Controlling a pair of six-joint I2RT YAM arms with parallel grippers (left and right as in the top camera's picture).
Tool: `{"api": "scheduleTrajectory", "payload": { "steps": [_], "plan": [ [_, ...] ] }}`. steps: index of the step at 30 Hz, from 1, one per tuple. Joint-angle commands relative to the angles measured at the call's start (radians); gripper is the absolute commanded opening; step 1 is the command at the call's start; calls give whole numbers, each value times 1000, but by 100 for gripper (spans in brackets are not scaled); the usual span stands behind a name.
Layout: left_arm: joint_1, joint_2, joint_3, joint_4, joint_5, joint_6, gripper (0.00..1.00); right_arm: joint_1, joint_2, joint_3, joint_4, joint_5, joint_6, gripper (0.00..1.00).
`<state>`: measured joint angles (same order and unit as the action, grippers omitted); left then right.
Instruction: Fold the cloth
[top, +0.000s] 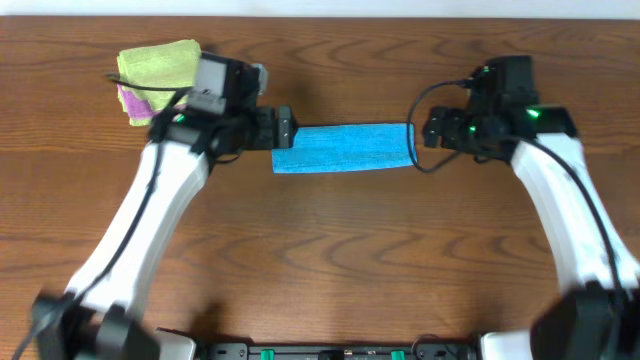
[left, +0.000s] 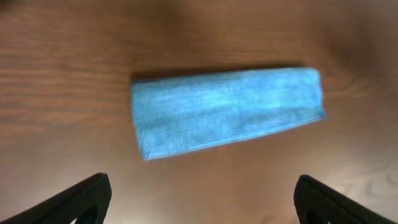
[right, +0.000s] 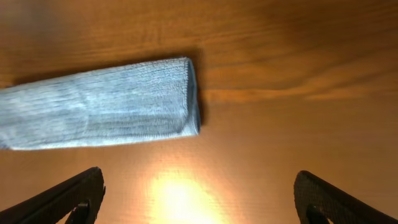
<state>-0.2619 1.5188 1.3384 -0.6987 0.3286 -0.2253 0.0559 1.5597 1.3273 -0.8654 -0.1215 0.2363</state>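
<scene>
Folded cloth (top: 343, 147) on a brown wooden table (top: 340, 250), a pincer at each end.
The sky-blue strip lies flat, long and narrow, in the far half of the table. The left pincer (top: 283, 129) hangs at its left edge and the right pincer (top: 428, 130) at its right edge, both spread wide and gripping nothing. Bare wood stretches in front. A lime-green cloth (top: 158, 65) sits on a purple cloth (top: 131, 100) far left, well apart.
</scene>
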Motion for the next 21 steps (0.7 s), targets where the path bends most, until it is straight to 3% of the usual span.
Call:
{"api": "scheduleTrajectory", "payload": {
  "steps": [1, 8, 14, 17, 21],
  "plan": [
    [5, -97, 14, -69, -59, 56, 96, 19, -127, 17, -51, 89, -21, 97],
    [3, -418, -169, -79, -58, 64, 95, 26, -515, -56, -125, 118, -21, 96],
    [3, -766, -450, 7, -76, 70, 95, 36, -932, -298, -155, 114, 18, 96],
    [3, -841, -568, 101, -77, 72, 95, 45, -1072, -449, -88, 60, 40, 97],
    [3, -800, -683, 246, -46, 37, 95, 46, -1133, -637, 66, -31, 124, 99]
  ]
}}
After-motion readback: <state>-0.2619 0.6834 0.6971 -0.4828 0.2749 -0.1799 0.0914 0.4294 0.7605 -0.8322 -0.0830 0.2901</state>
